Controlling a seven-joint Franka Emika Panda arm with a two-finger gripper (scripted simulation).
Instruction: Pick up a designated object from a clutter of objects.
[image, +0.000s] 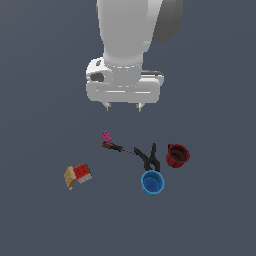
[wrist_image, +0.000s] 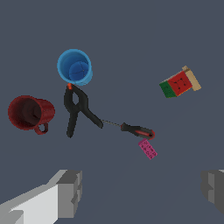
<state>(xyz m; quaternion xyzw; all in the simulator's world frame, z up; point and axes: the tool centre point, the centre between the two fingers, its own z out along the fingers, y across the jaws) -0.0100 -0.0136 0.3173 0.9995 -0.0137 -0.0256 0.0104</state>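
**Seven bits of clutter, gripper parked above them**

Seven small things sit on the grey floor. The gripper (image: 123, 106) hangs well above them with its fingers (wrist_image: 65, 192) spread wide and nothing between them. The screwdriver (image: 116, 147) lies flat right under it, red-and-black handle just beside the pink block (image: 106, 136), thin shaft pointing at the clamp (image: 149, 158), tip very close to it, can't tell if they touch. Clamp's nose sits against the blue cup (image: 152, 182), and the red mug (image: 177, 155) is next to both. Off on the exterior view's left, well apart, the cube (image: 82, 173) leans against the tan box (image: 69, 178).
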